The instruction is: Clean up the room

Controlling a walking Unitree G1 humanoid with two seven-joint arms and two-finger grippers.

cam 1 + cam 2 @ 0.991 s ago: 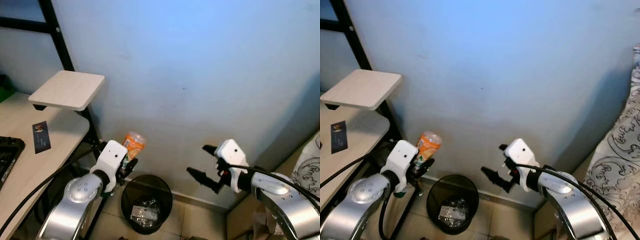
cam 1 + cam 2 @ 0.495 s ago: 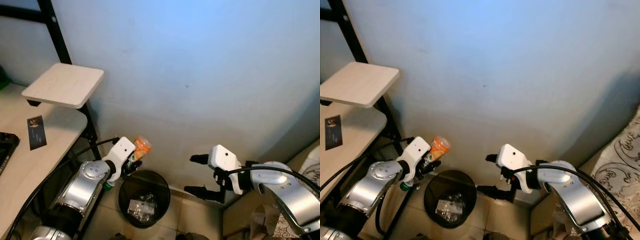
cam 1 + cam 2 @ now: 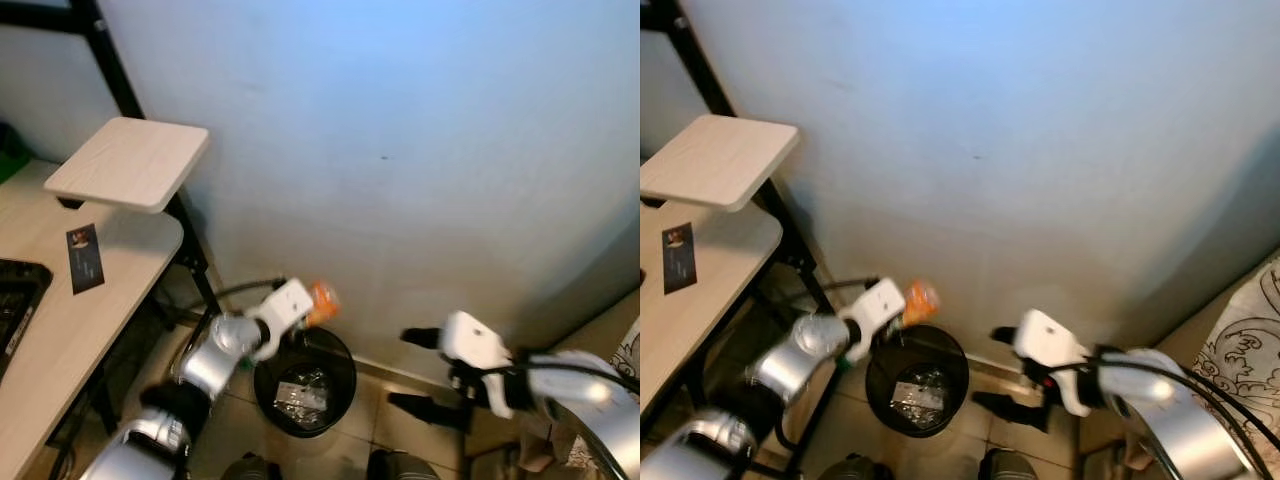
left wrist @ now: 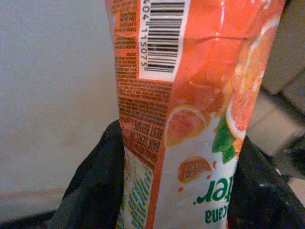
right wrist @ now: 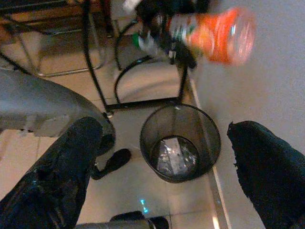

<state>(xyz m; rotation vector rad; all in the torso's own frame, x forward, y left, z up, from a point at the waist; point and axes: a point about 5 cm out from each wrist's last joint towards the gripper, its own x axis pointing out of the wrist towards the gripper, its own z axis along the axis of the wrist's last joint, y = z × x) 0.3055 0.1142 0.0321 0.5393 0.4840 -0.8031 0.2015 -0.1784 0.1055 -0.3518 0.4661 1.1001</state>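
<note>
My left hand (image 3: 305,307) is clamped on the orange juice bottle (image 3: 322,301), long axis tilted toward the wall, above the black bin (image 3: 340,352); right hand (image 3: 420,372) fingers apart.

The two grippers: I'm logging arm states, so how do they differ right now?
The left gripper is shut on an orange juice bottle, held over the black wire wastebasket; the right gripper is open and holds nothing. The left is over the wastebasket's rim; the right is off to its side. Both have black fingers.
</note>
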